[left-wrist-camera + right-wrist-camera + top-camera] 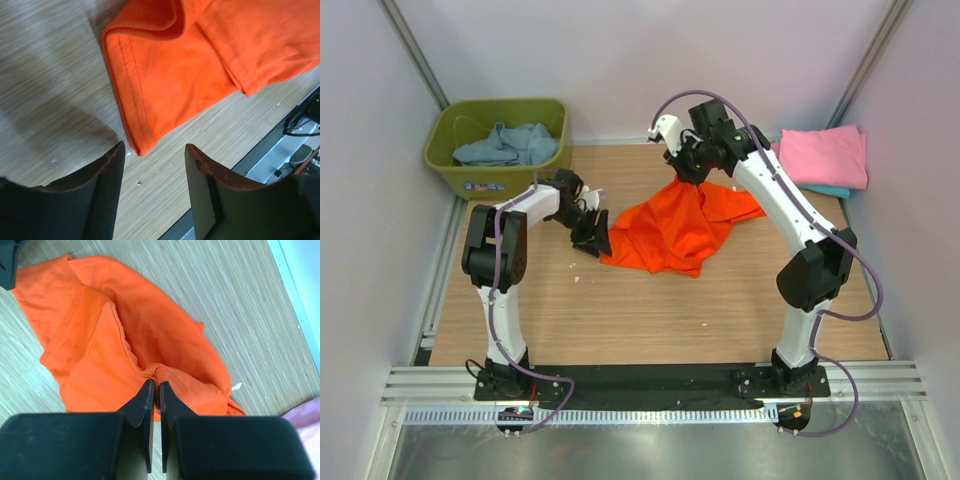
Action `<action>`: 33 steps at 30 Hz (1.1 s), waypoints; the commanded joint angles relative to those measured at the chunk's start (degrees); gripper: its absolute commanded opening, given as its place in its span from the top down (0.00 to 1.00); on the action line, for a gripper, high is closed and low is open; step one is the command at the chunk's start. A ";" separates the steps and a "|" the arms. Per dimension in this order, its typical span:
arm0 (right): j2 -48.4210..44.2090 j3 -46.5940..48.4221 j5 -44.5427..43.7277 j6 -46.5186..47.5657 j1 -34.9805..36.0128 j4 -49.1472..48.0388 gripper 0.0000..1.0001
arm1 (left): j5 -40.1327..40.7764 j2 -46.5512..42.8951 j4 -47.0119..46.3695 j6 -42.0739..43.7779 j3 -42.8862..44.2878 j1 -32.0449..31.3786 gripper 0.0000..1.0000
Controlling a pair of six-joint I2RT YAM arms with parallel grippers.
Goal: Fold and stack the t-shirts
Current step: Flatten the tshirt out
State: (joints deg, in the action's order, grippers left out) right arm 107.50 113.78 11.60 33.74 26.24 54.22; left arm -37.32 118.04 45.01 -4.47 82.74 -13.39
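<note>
A bright orange t-shirt (670,228) lies crumpled in the middle of the wooden table. My right gripper (686,176) is shut on a hem fold (165,374) at the shirt's far edge and lifts it. My left gripper (590,232) is open and empty just left of the shirt, its fingertips (120,150) close to an orange corner (140,145). A pink t-shirt (825,155) lies folded on a teal one (830,190) at the far right. A dusty blue-grey shirt (510,145) lies in the tub.
An olive-green plastic tub (500,178) stands at the far left corner. White walls close in the table on three sides. A black base strip and a metal rail run along the near edge.
</note>
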 commanded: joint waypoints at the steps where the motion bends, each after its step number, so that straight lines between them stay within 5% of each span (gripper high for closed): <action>1: -2.47 0.22 -1.22 -0.60 -0.84 -1.48 0.94 | 0.67 0.00 -1.07 -0.80 -1.00 -0.15 0.49; 9: -3.09 0.66 -1.75 -1.39 -3.12 -2.10 0.94 | 1.64 0.79 -1.33 -0.45 -3.46 -0.15 0.65; 17: -3.27 -2.24 -0.87 -2.10 -7.60 -2.27 0.94 | 2.51 3.25 -1.33 -0.45 -1.97 -0.15 1.00; 27: -5.73 -15.95 -7.71 2.56 -12.09 -2.63 0.93 | 6.29 -4.92 -2.65 -0.10 -5.04 0.82 1.00; 30: -4.41 -16.75 -10.18 3.09 -12.35 -1.57 0.80 | 7.08 -6.15 -3.00 -0.10 -5.04 0.73 1.00; 32: -3.80 -15.35 -9.75 3.79 -12.35 -0.61 0.56 | 7.09 -6.24 -2.83 0.25 -4.43 0.73 1.00; 33: -3.97 -13.34 -6.79 3.88 -12.35 -0.60 0.52 | 6.91 -6.15 -2.04 0.69 -4.08 0.82 1.00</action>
State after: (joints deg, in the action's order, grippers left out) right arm 104.60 96.66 3.88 36.01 13.76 53.56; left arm -31.20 114.63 43.22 -5.30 77.73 -12.95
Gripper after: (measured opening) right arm 0.435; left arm 0.005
